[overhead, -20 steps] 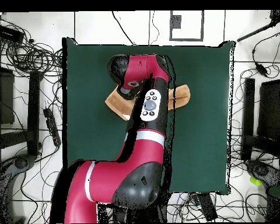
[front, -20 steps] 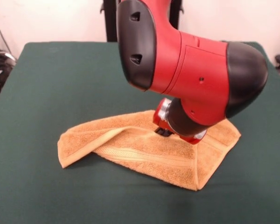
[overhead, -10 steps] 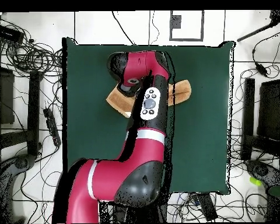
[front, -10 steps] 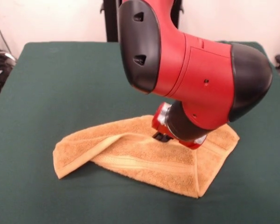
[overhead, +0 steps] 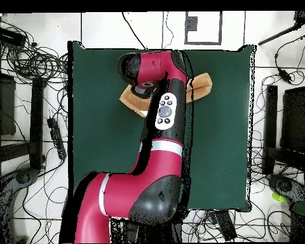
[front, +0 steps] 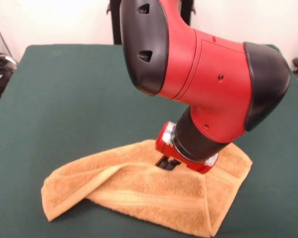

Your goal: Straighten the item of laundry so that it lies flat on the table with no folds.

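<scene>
**Towel dragged toward the camera-side edge, fold not yet out**

Since a second ago the towel (front: 139, 193) has slid across the desk (front: 64, 89) toward the front camera, carried along under the hand (front: 167, 163), and the arm's big red wrist housing has followed it down the front view. In the overhead view the towel (overhead: 198, 87) now sits nearer the desk's top edge than it did, poking out on both sides of the arm.

The hand is planted on the cloth near its middle, and the fingers show below the wrist, closed, but I cannot tell whether they are pressed together or pinching a ridge of terry. The towel lies on the green desk well short of flat: its left portion is doubled over on itself, a long diagonal fold runs from the left corner toward the hand, and the stripe band shows on the upper layer.

My judgement is that a plain drag only shifts the whole piece, fold included. To do this step well, the pull should run across the fold line, away from the doubled corner, with just enough downward pressure to grip the upper layer alone so the lower one stays put by friction. The towel's front corner looks close to the desk's edge, so further travel that way risks it slipping off.
</scene>
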### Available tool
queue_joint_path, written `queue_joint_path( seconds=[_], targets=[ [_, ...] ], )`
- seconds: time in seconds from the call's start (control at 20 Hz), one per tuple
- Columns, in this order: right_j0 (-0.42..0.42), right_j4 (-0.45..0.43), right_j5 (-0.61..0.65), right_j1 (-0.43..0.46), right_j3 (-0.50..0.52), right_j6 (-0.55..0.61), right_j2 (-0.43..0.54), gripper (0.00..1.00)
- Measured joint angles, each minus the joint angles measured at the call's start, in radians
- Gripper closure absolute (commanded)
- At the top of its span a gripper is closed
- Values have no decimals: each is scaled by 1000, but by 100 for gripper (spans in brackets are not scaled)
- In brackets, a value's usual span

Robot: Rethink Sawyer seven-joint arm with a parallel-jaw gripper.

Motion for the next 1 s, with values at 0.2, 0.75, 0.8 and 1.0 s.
queue_joint_path(
  seconds=[0.2, 0.75, 0.8, 1.0],
  targets=[
    [0, -13, -52, -2, -7, 0, 0, 100],
    [14, -50, -400, -55, 105, 0, 0, 100],
    [15, -53, -431, -60, 120, 0, 0, 100],
    [25, -67, -631, -104, 241, 0, 6, 100]
  ],
)
